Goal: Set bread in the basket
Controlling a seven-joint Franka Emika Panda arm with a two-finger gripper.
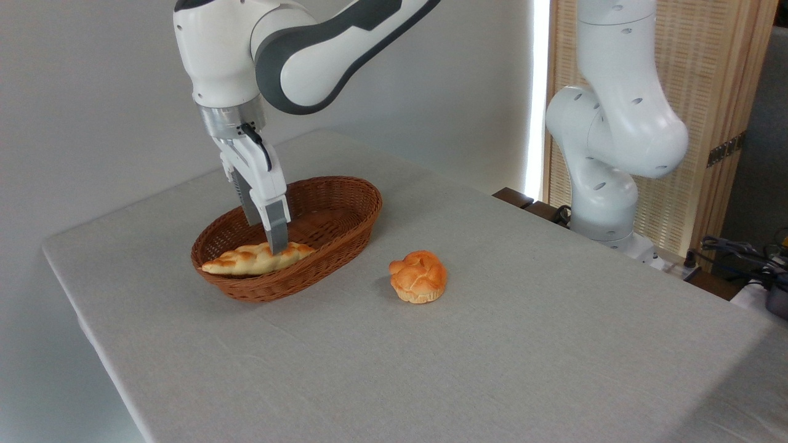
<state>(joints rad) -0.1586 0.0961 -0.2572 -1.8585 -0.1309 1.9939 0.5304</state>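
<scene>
Bread (255, 259) lies along the near left wall inside the basket (345, 203), pincer (277, 246) open at its middle. The loaf looks light and stiff, best held mid-length. A bun (418, 275) sits on the table (492, 344), right.

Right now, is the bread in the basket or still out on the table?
In. The bread lies inside the basket, along its near wall, with the gripper at it; the fingers are open.
</scene>
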